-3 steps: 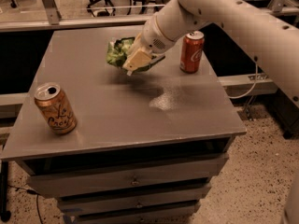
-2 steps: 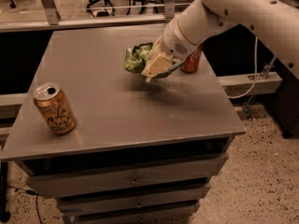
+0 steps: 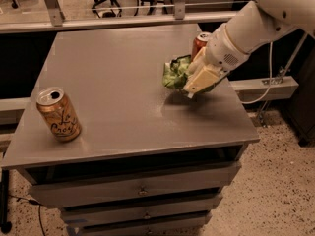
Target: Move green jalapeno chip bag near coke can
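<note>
My gripper is shut on the green jalapeno chip bag and holds it just above the grey table top, near the right edge. The coke can, red-orange with a silver top, stands upright right behind the gripper at the back right of the table; my white arm hides most of it. The bag hangs a little in front and to the left of the can.
A tan-gold can with dark lettering stands at the front left of the table. The table has drawers below its front edge. A metal rail runs behind the table, with office chairs beyond.
My gripper has carried the chip bag to the right and toward the coke can, and now covers most of the can.
</note>
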Available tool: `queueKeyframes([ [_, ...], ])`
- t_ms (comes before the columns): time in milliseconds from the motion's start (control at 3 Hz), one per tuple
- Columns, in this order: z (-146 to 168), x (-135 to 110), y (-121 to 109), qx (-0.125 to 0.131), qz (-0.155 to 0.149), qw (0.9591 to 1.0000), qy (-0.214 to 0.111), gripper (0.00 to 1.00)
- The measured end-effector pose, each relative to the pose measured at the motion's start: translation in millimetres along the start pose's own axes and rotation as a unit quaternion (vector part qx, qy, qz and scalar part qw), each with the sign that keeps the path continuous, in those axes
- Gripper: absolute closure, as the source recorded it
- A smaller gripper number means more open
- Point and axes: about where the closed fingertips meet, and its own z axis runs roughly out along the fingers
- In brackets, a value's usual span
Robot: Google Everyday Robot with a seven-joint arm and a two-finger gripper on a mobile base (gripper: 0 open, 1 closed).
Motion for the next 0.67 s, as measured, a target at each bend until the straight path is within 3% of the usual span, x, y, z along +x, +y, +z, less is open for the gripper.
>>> queueKeyframes([
  [333,-9,21,6,-0.024,-0.02,0.9994,0.018,1.0],
  [667,-12,36,10,-0.06,-0.048,0.9968,0.023,0.83],
])
